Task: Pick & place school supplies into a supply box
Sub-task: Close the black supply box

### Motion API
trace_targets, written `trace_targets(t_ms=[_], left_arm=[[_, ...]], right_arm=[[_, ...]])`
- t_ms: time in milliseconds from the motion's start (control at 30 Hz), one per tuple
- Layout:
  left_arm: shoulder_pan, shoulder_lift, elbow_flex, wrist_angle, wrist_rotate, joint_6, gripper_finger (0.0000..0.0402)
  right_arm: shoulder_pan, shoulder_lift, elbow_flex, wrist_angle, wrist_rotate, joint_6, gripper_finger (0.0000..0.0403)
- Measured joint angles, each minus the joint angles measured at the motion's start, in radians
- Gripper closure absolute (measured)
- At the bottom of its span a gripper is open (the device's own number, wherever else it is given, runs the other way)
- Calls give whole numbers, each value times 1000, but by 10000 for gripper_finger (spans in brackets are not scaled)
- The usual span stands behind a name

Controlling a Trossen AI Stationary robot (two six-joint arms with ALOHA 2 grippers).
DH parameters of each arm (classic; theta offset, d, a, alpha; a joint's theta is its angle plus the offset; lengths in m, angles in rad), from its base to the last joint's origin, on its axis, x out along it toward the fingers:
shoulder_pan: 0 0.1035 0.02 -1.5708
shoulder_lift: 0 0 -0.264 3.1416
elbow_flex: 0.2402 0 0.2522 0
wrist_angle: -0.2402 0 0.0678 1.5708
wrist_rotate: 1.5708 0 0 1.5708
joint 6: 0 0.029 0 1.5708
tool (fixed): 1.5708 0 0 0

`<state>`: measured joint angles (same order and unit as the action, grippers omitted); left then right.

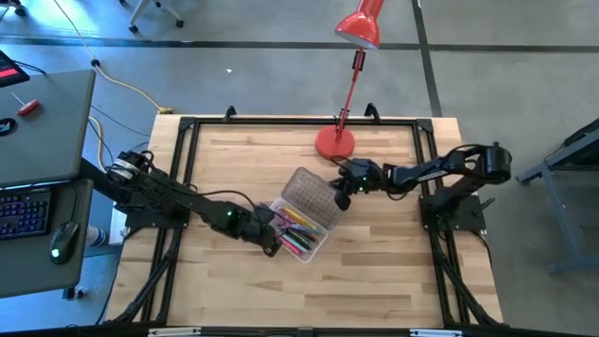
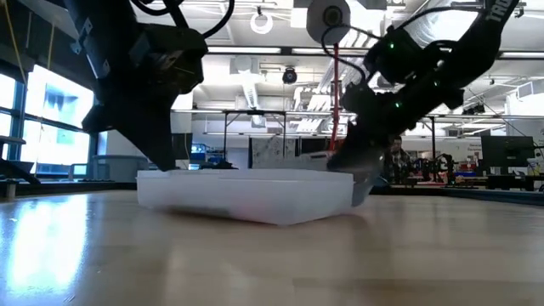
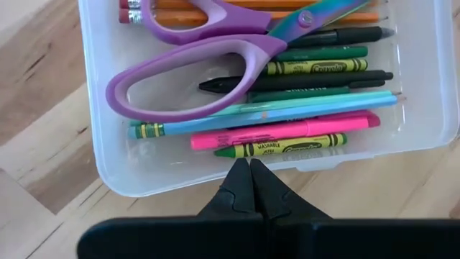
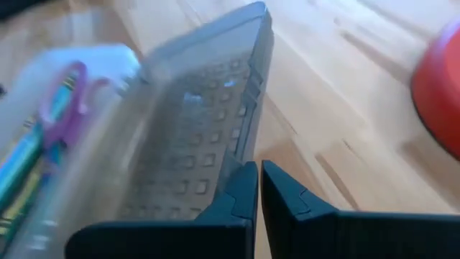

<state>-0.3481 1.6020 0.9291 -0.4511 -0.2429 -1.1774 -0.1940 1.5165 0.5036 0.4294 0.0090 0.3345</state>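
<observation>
The clear supply box (image 1: 309,245) stands on the table with its ribbed greyish lid (image 1: 314,192) swung open toward the lamp. Inside lie purple-handled scissors (image 3: 180,65), orange pencils (image 3: 237,14), green crayons (image 3: 287,147), a pink marker (image 3: 287,129), a light-blue pencil (image 3: 273,108) and dark pens (image 3: 302,80). My left gripper (image 3: 249,164) is shut, at the box's long wall opposite the hinge. My right gripper (image 4: 259,171) is shut, at the lid's free edge. In the right wrist view the lid (image 4: 194,122) stands tilted up off the table. My left gripper has its shut fingertips (image 3: 241,173) against the rim of the box's long wall (image 3: 215,171), about midway along it, coming slanting down from the table's left. The box rests flat on the table. My right gripper meets the lid's free edge (image 4: 243,155) near one corner with its shut fingertips (image 4: 248,180), coming low from the table's right. The lid is tilted, free edge raised, hinge side on the box.
A red lamp's round base (image 1: 335,142) stands just beyond the lid, its stem leaning to the far edge, and it shows in the right wrist view (image 4: 438,86). A black frame (image 1: 187,126) borders the wooden table. Bare wood lies toward the near edge.
</observation>
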Motion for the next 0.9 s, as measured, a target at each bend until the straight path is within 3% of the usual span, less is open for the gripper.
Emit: trace_targets(t_ms=[467, 633, 800, 900], left_arm=[[-2, 1, 0, 1, -1, 5, 392], [4, 4, -1, 3, -76, 7, 392], [4, 5, -3, -5, -113, 7, 392], [4, 5, -3, -14, -124, 7, 392]], right_arm=[[110, -20, 138, 25, -43, -37, 403], [174, -16, 216, 14, -77, -81, 403], [254, -13, 259, -43, -49, -101, 403], [304, -12, 265, -70, 36, -101, 403]])
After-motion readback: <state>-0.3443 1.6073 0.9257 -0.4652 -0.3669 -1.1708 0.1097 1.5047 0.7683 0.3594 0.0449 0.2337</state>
